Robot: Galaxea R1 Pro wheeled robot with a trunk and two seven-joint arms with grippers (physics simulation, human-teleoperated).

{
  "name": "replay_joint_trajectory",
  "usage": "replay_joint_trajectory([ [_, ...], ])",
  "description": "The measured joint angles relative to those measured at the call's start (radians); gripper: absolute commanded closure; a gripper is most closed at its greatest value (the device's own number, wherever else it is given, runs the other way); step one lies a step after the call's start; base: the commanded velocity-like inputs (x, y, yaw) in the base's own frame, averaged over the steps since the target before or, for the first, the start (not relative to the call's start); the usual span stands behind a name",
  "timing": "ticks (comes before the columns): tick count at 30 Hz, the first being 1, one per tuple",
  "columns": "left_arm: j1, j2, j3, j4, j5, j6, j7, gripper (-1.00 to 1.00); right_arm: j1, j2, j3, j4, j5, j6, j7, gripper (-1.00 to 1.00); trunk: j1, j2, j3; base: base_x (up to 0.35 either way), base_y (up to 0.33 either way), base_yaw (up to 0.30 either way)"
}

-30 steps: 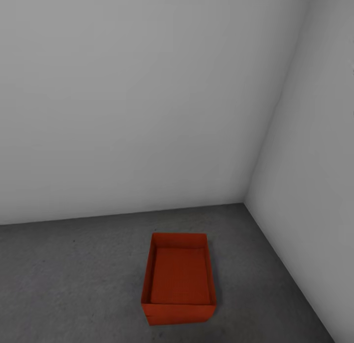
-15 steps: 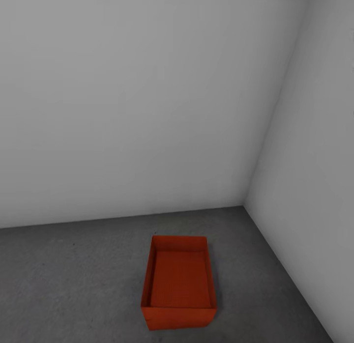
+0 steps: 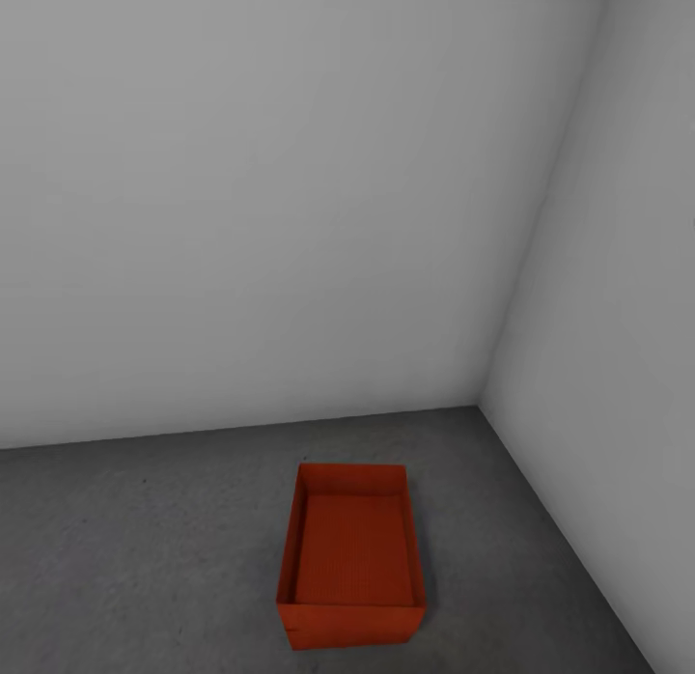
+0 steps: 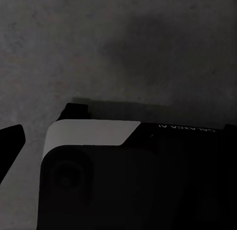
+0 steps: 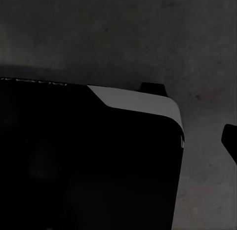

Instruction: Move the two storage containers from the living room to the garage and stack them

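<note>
Head view: orange-red bin on grey floor; both claws' states unclear

This is a bare, unfurnished room of the garage kind — a corner of it, seen from above. Two plain white walls meet at a vertical seam on the right and run down to a dark grey, speckled concrete floor, with no skirting or trim at the join. The walls carry no pictures, shelves or fittings. On the floor near the corner stands an orange-red open-top storage container with thin walls and a finely ribbed bottom — the sort of bin kept in a store space. Both wrist views look down on the same rough, mottled grey concrete, dimly lit.
</note>
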Motion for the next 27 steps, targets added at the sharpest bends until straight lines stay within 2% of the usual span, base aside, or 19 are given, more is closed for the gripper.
replay_joint_trajectory([
  [27,0.0,0.0,0.0,0.0,-0.001,-0.001,0.0,-1.0,0.0,-0.001,0.0,-0.001,-0.002,0.01,-0.002,-1.0,0.0,0.0,0.0,0.0,0.0,0.0],
])
